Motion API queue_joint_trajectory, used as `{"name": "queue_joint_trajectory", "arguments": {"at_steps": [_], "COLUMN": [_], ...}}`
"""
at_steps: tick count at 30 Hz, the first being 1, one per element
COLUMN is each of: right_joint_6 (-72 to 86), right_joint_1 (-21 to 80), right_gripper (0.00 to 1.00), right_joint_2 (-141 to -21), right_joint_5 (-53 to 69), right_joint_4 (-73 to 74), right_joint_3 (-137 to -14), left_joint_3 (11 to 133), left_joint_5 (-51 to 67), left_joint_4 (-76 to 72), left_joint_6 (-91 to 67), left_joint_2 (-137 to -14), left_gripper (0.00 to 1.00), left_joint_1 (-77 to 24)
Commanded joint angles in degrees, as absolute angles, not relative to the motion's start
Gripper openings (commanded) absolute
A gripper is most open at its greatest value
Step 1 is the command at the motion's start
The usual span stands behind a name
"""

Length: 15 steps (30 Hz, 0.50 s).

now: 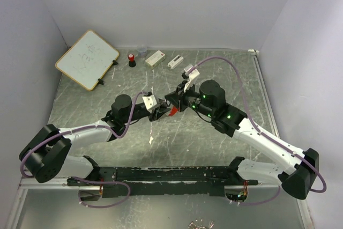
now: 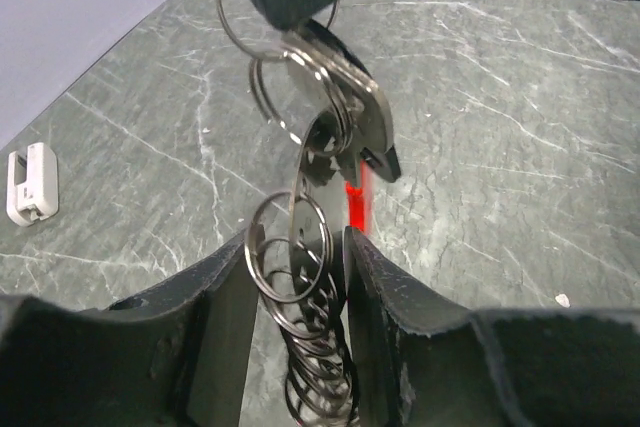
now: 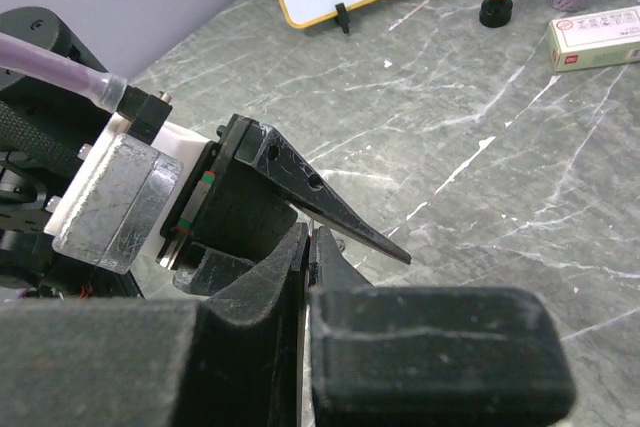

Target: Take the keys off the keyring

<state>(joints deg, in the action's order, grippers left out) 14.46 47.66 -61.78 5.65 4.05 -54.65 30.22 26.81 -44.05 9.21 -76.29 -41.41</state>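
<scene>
Keyring (image 2: 296, 277) hangs above the tabletop (image 2: 520, 97). The end with the keys (image 2: 345, 107) is pinched in the closed jaws of the right gripper (image 3: 308, 239). Its rings sit between the half-parted jaws of the left gripper (image 2: 297, 247); whether these pinch, I cannot tell. A loose hold there could let the rings slip free under a pull.

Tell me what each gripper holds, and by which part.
The right gripper pinches the keyring at its key end; its chain sits inside the left gripper, grip unclear.
</scene>
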Motion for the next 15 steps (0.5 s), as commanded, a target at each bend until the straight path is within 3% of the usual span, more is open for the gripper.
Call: {"name": "queue_joint_trajectory", "arguments": {"at_steps": [1, 7, 9, 11, 15], "right_joint_6": [14.4, 14.9, 14.8, 14.8, 15.1], "right_joint_1": [48.0, 48.0, 48.0, 48.0, 48.0], "right_gripper": [0.0, 0.0, 0.0, 0.0, 0.0], "right_joint_2": [-60.3, -59.9, -59.9, -59.8, -59.0], "right_joint_5": [5.7, 5.8, 5.6, 5.3, 4.7], "right_joint_4": [1.2, 0.9, 1.1, 1.4, 2.0], "right_joint_3": [-56.4, -55.8, -55.7, -55.7, -55.1], "left_joint_3": [29.9, 30.6, 30.6, 30.7, 31.8], "left_joint_5": [27.8, 28.5, 28.3, 27.0, 22.6], "left_joint_4": [-45.5, -46.7, -47.4, -47.5, -43.7], "left_joint_6": [9.8, 9.1, 8.8, 8.5, 9.9], "left_joint_2": [-75.9, -77.0, -77.1, -76.9, -75.9], "left_gripper": [0.47, 0.41, 0.32, 0.08, 0.07], "left_joint_1": [-41.6, -41.7, -41.7, -41.7, -41.7]}}
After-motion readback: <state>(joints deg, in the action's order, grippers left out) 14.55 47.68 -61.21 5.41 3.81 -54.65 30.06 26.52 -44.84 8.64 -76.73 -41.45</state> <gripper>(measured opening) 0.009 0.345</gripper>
